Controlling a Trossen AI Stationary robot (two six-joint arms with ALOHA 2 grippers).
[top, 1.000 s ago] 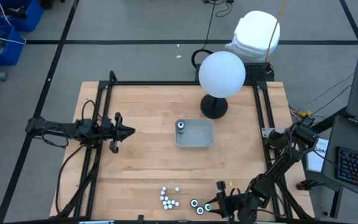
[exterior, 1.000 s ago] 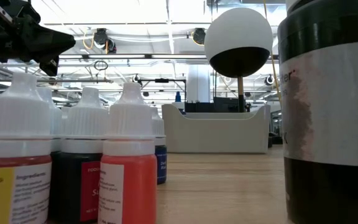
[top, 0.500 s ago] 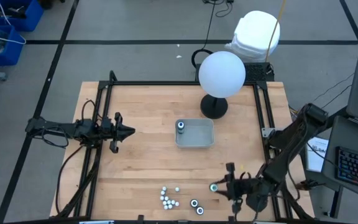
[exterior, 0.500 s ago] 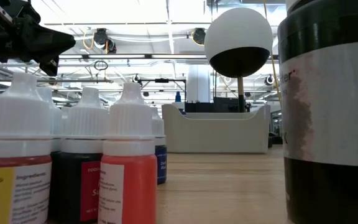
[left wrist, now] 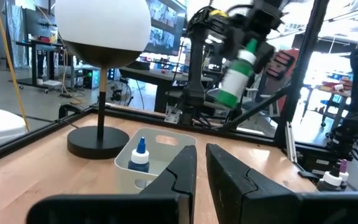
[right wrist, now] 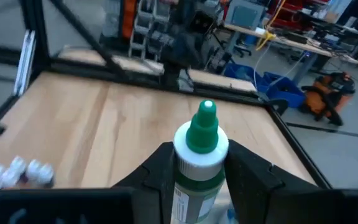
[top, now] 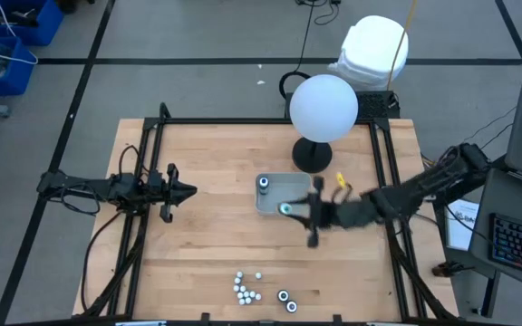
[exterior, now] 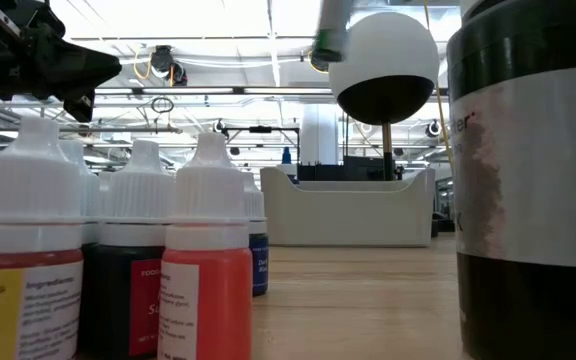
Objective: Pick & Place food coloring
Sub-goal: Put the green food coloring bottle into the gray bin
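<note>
My right gripper (top: pixel 290 210) hangs over the near right part of the grey tray (top: pixel 299 201), shut on a food coloring bottle (left wrist: pixel 236 74) that has a green cap and a white collar. One blue-capped bottle (top: pixel 264 184) stands in the tray's far left corner. More food coloring bottles (top: pixel 246 288) stand in a cluster on their bases at the table's near edge, with two dark round ones (top: pixel 287 301) beside them. My left gripper (top: pixel 187 190) waits, shut, at the left of the table, pointing at the tray. My right gripper pinches the bottle's body just below the white collar (right wrist: pixel 199 182) between its two fingers (right wrist: pixel 166 169). The fingers come in about level from the table's right. The bottle is lifted clear above the tray and tilted, with its green tip (right wrist: pixel 206 109) upward.
A white globe lamp (top: pixel 323 107) stands on a dark round base (top: pixel 312 156) just behind the tray. In the low view the near bottles (exterior: pixel 208 270) and a big dark bottle (exterior: pixel 533 170) fill the foreground. Black frame rails (top: pixel 386 163) run along the table's sides.
My right gripper has risen from the table's near right corner and swung toward the far left, over the tray. It carries the green-capped bottle, which is lifted clear of the table. The two dark round bottles stay at the near edge.
</note>
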